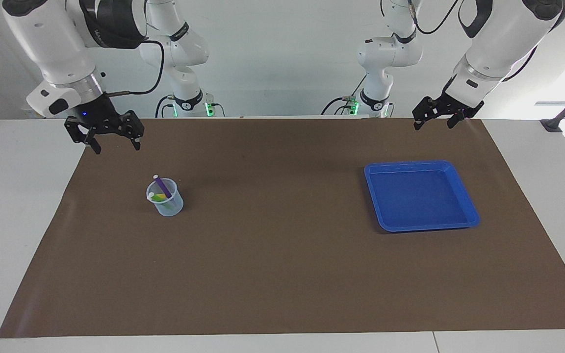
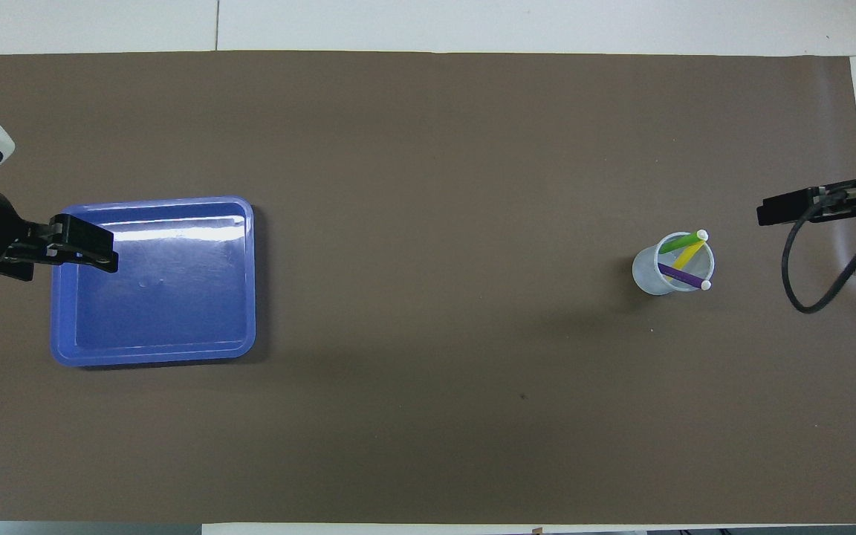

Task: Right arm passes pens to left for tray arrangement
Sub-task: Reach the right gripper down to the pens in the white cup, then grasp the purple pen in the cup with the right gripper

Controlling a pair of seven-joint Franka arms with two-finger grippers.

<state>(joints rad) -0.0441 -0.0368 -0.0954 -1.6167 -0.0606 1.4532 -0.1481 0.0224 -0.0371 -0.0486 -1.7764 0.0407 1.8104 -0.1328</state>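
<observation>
Right gripper (image 1: 114, 139) fingers apart, empty, up in the air over the mat (image 1: 282, 274) edge at the right arm's end, not yet over the cup (image 1: 166, 198). Left gripper (image 1: 434, 120) also apart and empty, waiting high over the tray (image 1: 469, 208).

Cup is the landmark: the three pens (image 2: 684, 258) all stand inside it, leaning on the rim, whitish ends up. Tray sits well apart from the cup, toward the left arm's end, with nothing in it.

Step in hand looks like the approach for the first pick. To do it well: bring the gripper over the cup, come down on one pen only, fingers across its shaft near the top end, and lift along its lean so the cup doesn't tip or drag.

Pens' long axes are tilted, not vertical. Purple pen (image 1: 162, 187) sticks out most and is the easiest target, its top leaning toward the robots. Green and yellow lean across it, tops probably on the rim side farther from the robots; hard to be sure through the cup wall
</observation>
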